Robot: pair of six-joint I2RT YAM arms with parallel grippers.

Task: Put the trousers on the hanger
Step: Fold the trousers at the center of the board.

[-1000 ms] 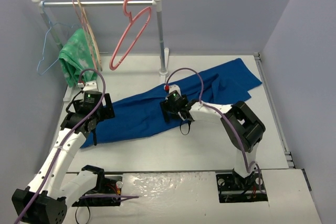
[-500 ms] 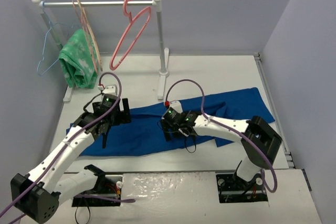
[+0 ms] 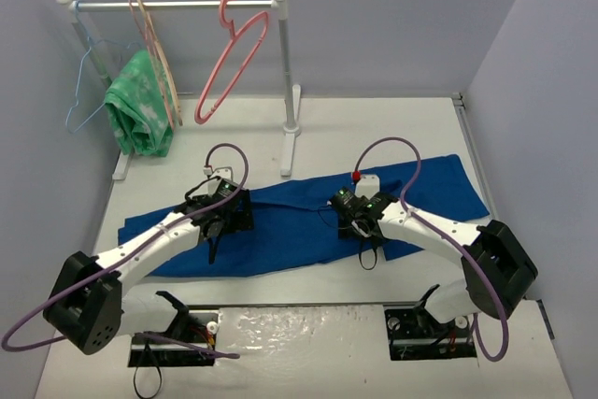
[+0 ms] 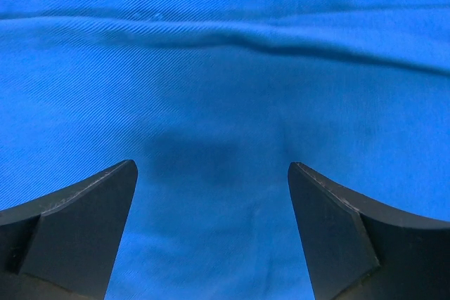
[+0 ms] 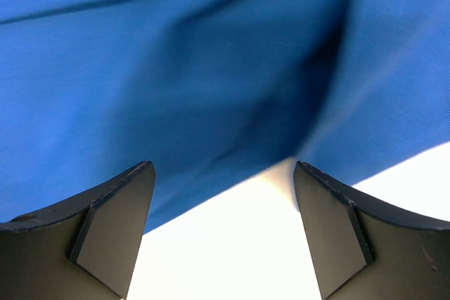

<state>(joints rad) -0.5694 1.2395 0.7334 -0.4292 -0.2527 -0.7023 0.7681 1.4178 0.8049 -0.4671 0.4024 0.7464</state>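
Trousers (image 3: 299,221) of royal-blue cloth lie flat on the white table (image 3: 374,128), stretched as a long band from the lower left to the right of centre in the top view. Both arms reach over them.

The left gripper (image 4: 211,166) hangs over the left-of-centre stretch. Its jaws stand wide apart with only smooth blue cloth between them, and they hold nothing. Whether the tips touch the cloth cannot be told.

The right gripper (image 5: 221,166) is over the lower edge of the trousers right of centre. Its jaws are also spread wide and grip nothing, and its wrist view shows a blurred fold of cloth above bare table.

The pink hanger (image 3: 227,14) hangs empty by its hook from the rail (image 3: 177,5) at the upper left, well apart from the trousers. On the same rail hang a beige hanger (image 3: 163,72) carrying a green patterned cloth (image 3: 138,109), and a light-blue wire hanger (image 3: 86,81).
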